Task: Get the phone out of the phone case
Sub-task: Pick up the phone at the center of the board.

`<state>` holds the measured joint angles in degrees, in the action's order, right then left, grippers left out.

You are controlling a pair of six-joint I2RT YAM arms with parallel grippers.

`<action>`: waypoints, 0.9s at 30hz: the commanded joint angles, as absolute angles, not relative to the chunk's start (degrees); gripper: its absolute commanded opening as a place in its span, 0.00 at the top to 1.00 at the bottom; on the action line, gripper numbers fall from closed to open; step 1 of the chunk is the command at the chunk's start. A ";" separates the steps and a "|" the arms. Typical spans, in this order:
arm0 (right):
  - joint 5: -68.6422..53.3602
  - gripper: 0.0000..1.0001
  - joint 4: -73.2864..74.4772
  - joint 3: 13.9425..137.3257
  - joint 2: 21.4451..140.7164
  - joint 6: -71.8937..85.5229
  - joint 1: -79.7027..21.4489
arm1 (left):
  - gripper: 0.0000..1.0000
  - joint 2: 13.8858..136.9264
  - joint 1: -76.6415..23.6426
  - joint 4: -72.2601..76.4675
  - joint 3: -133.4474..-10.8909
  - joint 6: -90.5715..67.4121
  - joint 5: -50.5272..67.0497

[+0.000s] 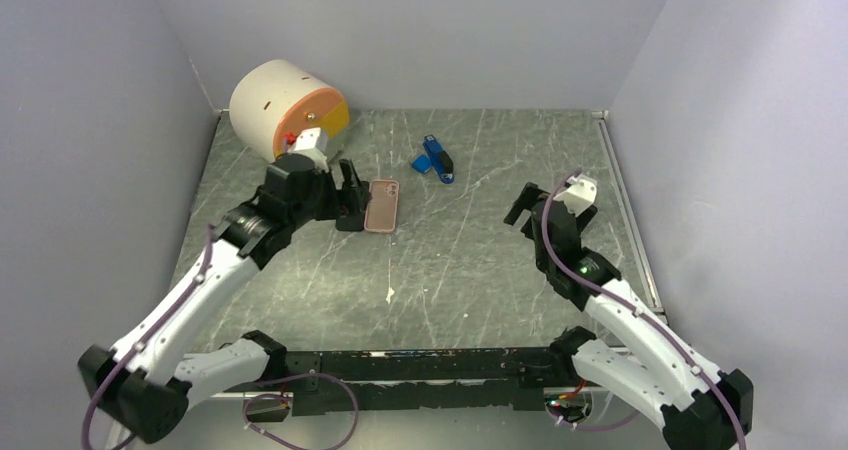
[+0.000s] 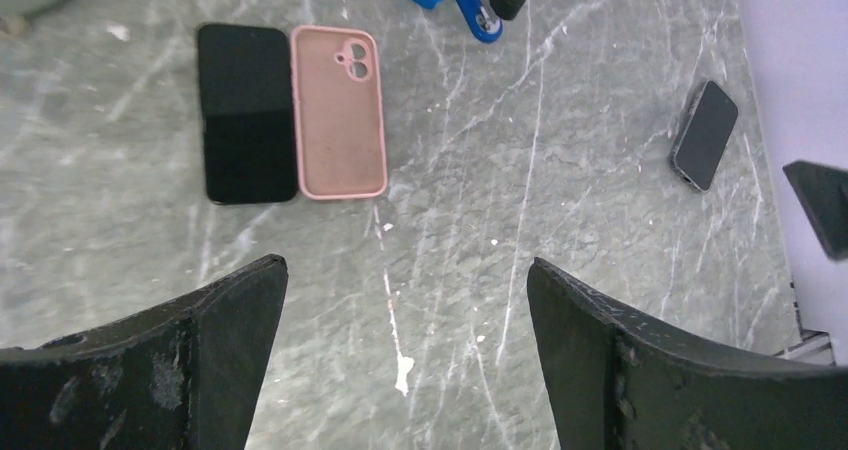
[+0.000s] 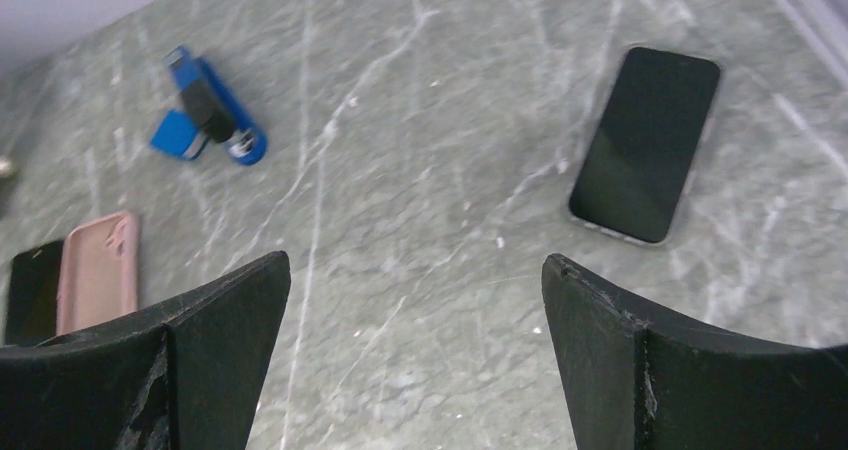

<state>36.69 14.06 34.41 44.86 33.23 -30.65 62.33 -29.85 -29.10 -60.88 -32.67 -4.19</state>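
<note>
The grey marbled table (image 1: 480, 270) carries a big cream drum (image 1: 275, 105) at its far left corner. Both the left gripper (image 2: 405, 270) and the right gripper (image 3: 415, 262) have their jaws spread wide with nothing between them. The black phone (image 2: 248, 113) lies flat, out of the empty pink phone case (image 2: 340, 112) and touching it along one long edge, both just beyond the left gripper's fingertips. A second phone (image 3: 647, 142) lies ahead of the right gripper, and a small blue tool (image 1: 434, 157) sits farther back.
</note>
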 commanded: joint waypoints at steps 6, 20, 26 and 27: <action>39.67 0.01 28.72 45.97 57.83 37.46 -22.95 | 0.06 48.86 -29.39 -38.64 -65.49 -20.37 -18.56; 20.57 0.01 27.63 54.44 74.42 30.51 -0.86 | 0.06 46.25 -25.74 -36.23 -61.67 -13.85 -14.77; 14.86 0.01 23.87 56.75 83.09 28.72 8.50 | 0.06 43.78 -25.75 -37.19 -60.60 -15.11 -19.36; 14.12 0.01 23.93 57.55 84.78 28.25 9.79 | 0.06 43.63 -25.69 -37.22 -60.27 -15.45 -19.31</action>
<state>18.63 26.76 53.74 80.53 30.96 5.76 45.71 -25.96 -38.00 -60.84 -16.16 -17.47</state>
